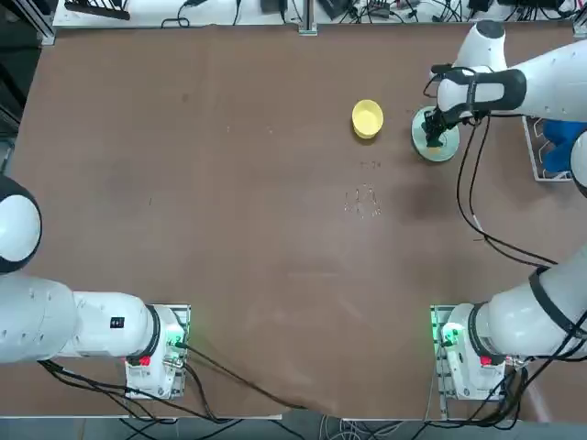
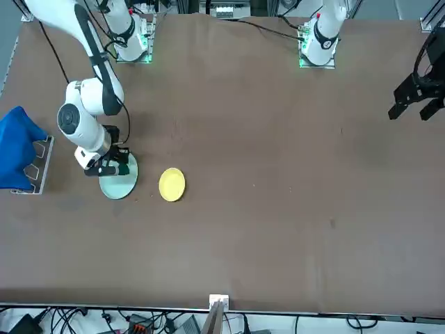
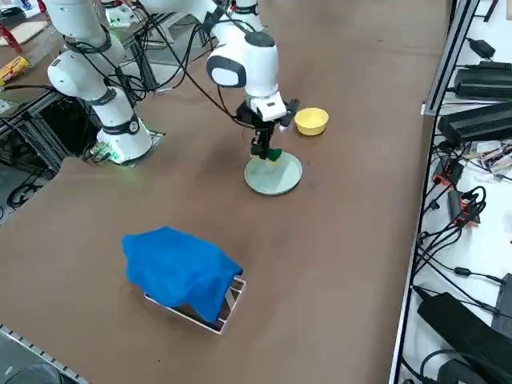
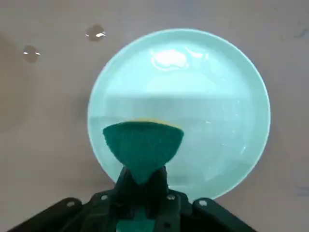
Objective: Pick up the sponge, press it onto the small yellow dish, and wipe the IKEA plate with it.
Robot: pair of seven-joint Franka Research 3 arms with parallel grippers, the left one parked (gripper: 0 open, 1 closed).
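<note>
Pinching the sponge (image 4: pixel 143 147) between its fingertips, your right tool (image 4: pixel 145 180) is clamped on it over the IKEA plate (image 4: pixel 222 121). You have the green scouring layer facing the wrist camera, a sliver of yellow foam showing along its edge. Beside that plate, the small yellow dish (image 1: pixel 367 119) sits upright on your tabletop (image 1: pixel 257 229); water drops lie nearby.

Sponge (image 3: pixel 274 154) in R gripper (image 3: pixel 262 146), over plate (image 3: pixel 274 175); yellow dish (image 3: pixel 311 121) nr.
</note>
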